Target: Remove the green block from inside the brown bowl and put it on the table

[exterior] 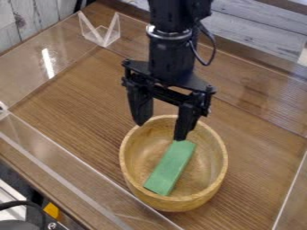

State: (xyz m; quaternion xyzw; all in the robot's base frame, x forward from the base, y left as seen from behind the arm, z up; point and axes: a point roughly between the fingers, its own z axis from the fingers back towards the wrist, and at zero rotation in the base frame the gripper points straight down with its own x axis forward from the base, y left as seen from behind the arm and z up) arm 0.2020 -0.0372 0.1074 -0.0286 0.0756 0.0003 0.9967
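In the single camera view we see one gripper, fingers spread wide and holding nothing, pointing straight down over the far rim of one brown bowl on the bench. One green block lies inside, just below the fingers, its long axis running from near-left to far-right.

bowl: light wood, visible grain, matt | block: plain green, smooth, matt | surface: brown wood grain, slight sheen | walls: clear glossy plastic | hand: black, matt
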